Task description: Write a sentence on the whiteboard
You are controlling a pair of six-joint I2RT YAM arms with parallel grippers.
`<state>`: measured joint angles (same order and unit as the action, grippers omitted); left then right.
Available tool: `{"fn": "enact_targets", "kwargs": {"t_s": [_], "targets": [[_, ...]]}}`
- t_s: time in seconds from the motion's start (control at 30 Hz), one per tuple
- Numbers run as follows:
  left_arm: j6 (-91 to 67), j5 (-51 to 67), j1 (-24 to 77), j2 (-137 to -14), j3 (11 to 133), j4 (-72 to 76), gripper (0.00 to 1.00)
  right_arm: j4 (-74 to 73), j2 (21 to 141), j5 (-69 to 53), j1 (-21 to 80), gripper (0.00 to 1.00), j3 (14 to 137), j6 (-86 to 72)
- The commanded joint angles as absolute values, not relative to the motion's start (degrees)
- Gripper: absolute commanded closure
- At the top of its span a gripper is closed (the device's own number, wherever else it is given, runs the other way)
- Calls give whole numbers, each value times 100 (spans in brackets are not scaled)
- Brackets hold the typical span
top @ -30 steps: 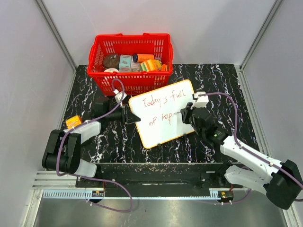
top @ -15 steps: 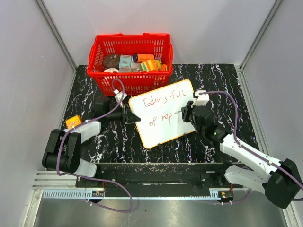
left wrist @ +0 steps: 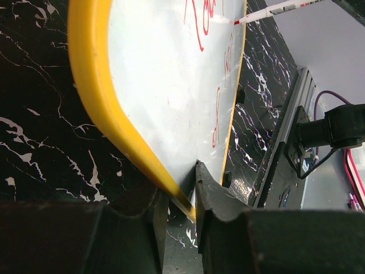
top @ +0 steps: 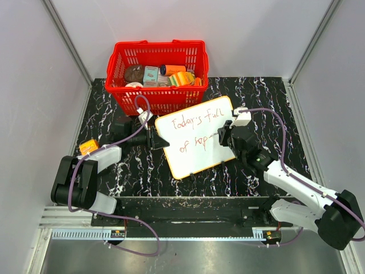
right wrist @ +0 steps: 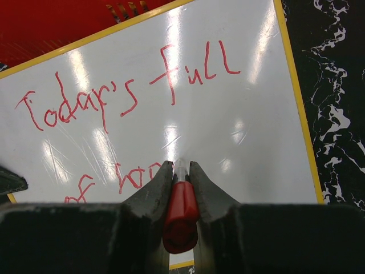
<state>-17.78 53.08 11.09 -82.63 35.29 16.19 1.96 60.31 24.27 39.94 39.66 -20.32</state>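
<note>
The whiteboard (top: 194, 157), white with a yellow rim, lies tilted on the black marbled table. The sentence (top: 191, 124) in red reads "Today's full" over "of hop". My left gripper (top: 155, 137) is shut on the board's left rim; in the left wrist view the yellow rim (left wrist: 91, 85) runs between the jaws of that gripper (left wrist: 179, 197). My right gripper (top: 223, 137) is shut on a red marker (right wrist: 181, 211). The marker's tip meets the whiteboard (right wrist: 256, 142) just right of the second line of the sentence (right wrist: 114, 97). From the left wrist the marker (left wrist: 274, 10) shows at the top.
A red basket (top: 158, 74) holding several packets and tins stands right behind the board's far edge. A small orange object (top: 88, 147) lies at the table's left edge by the left arm. Grey walls close in both sides.
My right gripper has shifted slightly left with the marker, and a short red stroke now follows "hop". The left gripper and the board have not moved.
</note>
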Motion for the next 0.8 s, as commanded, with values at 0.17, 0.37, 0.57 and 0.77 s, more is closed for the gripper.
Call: {"fn": "enact_targets", "kwargs": {"t_s": [0.17,0.37,0.57,0.77], "targets": [[-1055,4808,1266,-8429,3524,1424,100,413,6003,2206,3929,100,4122,-2013],[-1055,4808,1266,-8429,3516,1424,100,422,6012,2092,3938,100,4113,-2021],[-1055,4808,1266,-8429,3516,1424,100,308,5994,1978,3938,100,4025,-2083],[-1055,4808,1266,-8429,3524,1424,100,141,5880,1995,3938,100,3929,-2144]]}}
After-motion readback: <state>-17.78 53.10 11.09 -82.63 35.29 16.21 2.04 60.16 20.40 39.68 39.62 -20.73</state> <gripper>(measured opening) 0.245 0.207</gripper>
